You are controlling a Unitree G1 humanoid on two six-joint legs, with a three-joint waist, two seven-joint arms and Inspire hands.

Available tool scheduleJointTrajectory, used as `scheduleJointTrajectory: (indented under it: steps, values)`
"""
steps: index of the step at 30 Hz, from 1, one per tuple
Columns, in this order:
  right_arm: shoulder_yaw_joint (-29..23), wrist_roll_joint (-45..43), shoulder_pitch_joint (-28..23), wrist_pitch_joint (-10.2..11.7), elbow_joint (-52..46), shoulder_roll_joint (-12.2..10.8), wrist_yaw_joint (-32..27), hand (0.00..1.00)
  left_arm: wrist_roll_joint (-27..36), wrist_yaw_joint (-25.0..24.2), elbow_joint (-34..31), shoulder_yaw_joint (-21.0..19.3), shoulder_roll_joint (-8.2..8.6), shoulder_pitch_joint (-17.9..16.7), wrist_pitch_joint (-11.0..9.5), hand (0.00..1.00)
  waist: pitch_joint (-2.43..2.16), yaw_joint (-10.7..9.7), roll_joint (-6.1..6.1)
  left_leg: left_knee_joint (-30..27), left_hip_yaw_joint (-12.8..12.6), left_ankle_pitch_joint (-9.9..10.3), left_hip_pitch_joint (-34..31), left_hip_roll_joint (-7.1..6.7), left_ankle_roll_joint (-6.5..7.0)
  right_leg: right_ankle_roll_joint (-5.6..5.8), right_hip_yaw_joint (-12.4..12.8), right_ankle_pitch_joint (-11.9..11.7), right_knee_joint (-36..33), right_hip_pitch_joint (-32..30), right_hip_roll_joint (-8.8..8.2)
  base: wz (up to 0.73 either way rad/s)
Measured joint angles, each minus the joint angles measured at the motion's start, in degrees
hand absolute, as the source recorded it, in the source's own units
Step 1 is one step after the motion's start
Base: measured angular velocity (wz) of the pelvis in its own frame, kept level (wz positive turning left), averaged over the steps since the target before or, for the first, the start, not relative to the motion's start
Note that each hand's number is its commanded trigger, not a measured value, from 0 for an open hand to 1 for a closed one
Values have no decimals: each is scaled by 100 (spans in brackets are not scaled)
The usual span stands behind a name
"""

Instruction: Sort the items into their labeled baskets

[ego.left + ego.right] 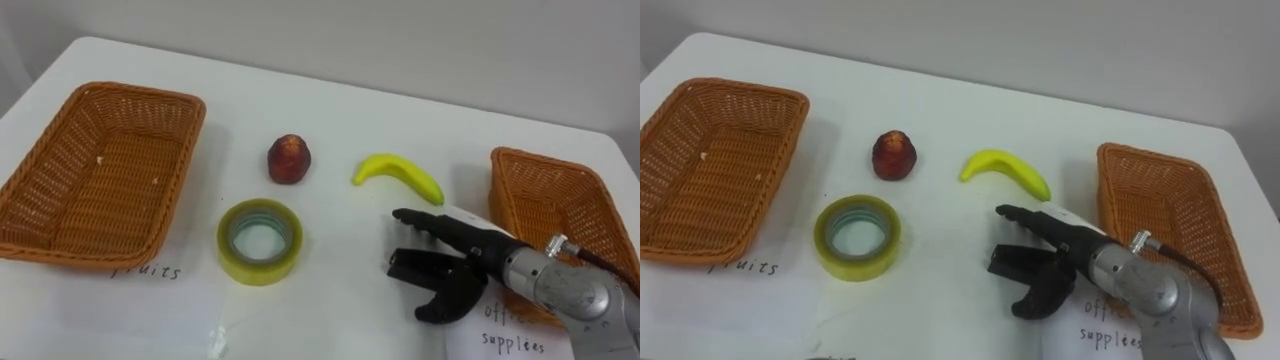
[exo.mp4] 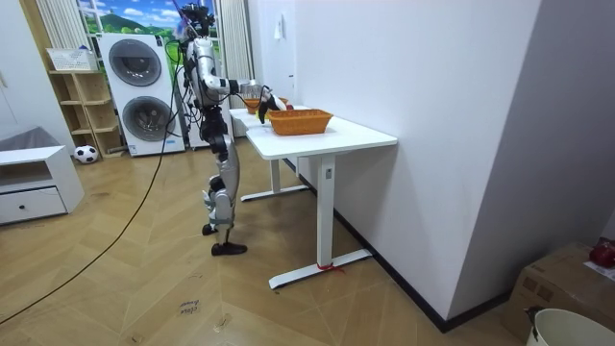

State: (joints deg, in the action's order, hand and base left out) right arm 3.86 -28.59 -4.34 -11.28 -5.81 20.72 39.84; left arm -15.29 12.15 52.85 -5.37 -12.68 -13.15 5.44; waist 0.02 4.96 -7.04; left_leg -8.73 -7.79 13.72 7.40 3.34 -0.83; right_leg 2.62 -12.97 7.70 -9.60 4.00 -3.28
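Note:
A yellow banana (image 1: 398,174) lies on the white table (image 1: 330,110), right of a red apple (image 1: 288,159). A roll of yellow-green tape (image 1: 260,240) lies flat in front of the apple. My right hand (image 1: 445,272) is down at the table top just in front of the banana, open, fingers straight and spread toward the left, holding nothing. An empty wicker basket (image 1: 95,172) sits at the left with a paper label in front of it. A second wicker basket (image 1: 560,215) sits at the right, behind my right forearm. In the room view I stand at the table's long side, right arm (image 2: 252,93) reaching over it.
Paper labels lie at the table's near edge, one under the left basket (image 1: 150,272) and one under the right basket (image 1: 512,335). In the room view a white wall runs beside the table, with washing machines (image 2: 139,91) behind me.

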Motion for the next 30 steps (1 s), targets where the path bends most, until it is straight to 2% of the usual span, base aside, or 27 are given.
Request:
scheduleJointTrajectory:
  steps: [10,20,29,30]
  values:
    - [150,-586,-38,-3,-213,-11,-16,0,-3,15,2,-5,26,35,4,0,31,0,45,13,-4,1,-2,-1,1,0,5,0,0,1,2,0]
    - [162,-1046,-141,-15,-384,-186,22,0,-2,15,9,-19,45,38,4,0,27,24,53,3,-5,0,-1,-1,1,0,22,0,-4,1,2,0]
    - [163,-1232,-129,-59,-388,-255,34,0,0,14,10,-14,64,73,4,0,25,25,59,6,-5,0,-2,-1,1,0,23,0,-1,3,2,0]
    - [164,-1238,-129,-64,-388,-255,34,21,0,14,11,-14,65,77,4,0,25,25,59,7,-5,0,-2,0,1,0,23,0,-1,3,2,0]
